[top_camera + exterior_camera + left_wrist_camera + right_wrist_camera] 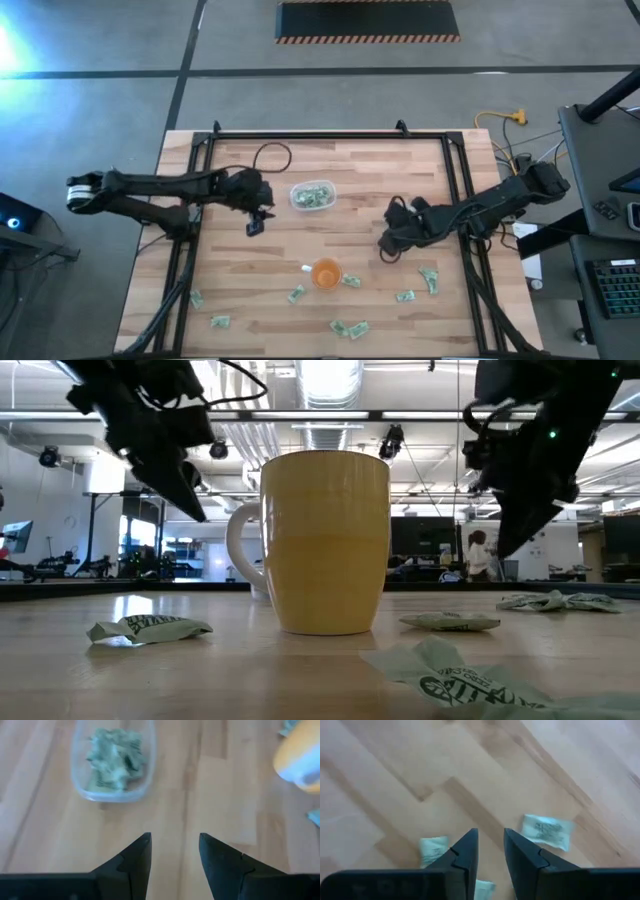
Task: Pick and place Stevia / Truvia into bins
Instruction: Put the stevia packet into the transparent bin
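The clear tub [312, 195] sits at mid-table, far of centre, with several pale green sachets inside; it also shows in the left wrist view [112, 762]. More sachets lie flat near the table's near edge [405, 296] [296, 294] [219, 321]. My left gripper [257, 225] [175, 845] hovers open and empty just left and near of the tub. My right gripper [385, 248] [491, 845] hovers open and empty right of the orange cup [326, 272], above bare wood, with sachets [547, 831] [434, 850] lying close by.
The orange cup [325, 540] stands upright at the table's near centre, with its handle out to one side. A black frame [190, 250] runs along the table's left, right and far sides. Bare wood lies between the tub and the right gripper.
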{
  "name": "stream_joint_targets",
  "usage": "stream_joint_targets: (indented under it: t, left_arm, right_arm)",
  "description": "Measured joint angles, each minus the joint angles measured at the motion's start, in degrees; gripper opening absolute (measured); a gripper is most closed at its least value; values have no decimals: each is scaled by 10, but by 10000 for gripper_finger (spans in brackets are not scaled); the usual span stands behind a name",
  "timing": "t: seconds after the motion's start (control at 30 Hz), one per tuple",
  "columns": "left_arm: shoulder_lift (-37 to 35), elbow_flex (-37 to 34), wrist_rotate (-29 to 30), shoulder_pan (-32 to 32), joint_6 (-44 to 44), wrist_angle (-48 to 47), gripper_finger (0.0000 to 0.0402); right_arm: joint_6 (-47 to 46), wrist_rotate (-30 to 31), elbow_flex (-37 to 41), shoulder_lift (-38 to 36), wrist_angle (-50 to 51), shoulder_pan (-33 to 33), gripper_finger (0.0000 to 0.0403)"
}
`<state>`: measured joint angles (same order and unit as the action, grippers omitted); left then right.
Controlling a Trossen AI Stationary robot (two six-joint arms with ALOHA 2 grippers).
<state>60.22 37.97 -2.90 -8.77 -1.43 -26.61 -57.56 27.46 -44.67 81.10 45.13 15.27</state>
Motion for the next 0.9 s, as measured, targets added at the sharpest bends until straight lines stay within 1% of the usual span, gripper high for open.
stream_joint_targets:
  t: [0.1, 0.33, 0.6, 0.73, 0.9]
  left_arm:
    - [-16, -20, -1, 21, -2, 16, 148]
    - [-43, -12, 0, 41, -28, 34, 148]
    - [-49, -11, 0, 55, -28, 64, 148]
    - [-49, -11, 0, 57, -27, 66, 148]
    - [-49, -11, 0, 57, -27, 66, 148]
  right_arm:
    - [-7, 0, 7, 0, -2, -22, 96]
    - [-11, 2, 21, 0, -14, -55, 134]
    - [-76, -7, 69, 1, -16, -63, 179]
    - [-91, -9, 83, 1, -18, -76, 192]
    - [-78, -9, 87, 1, -36, -92, 199]
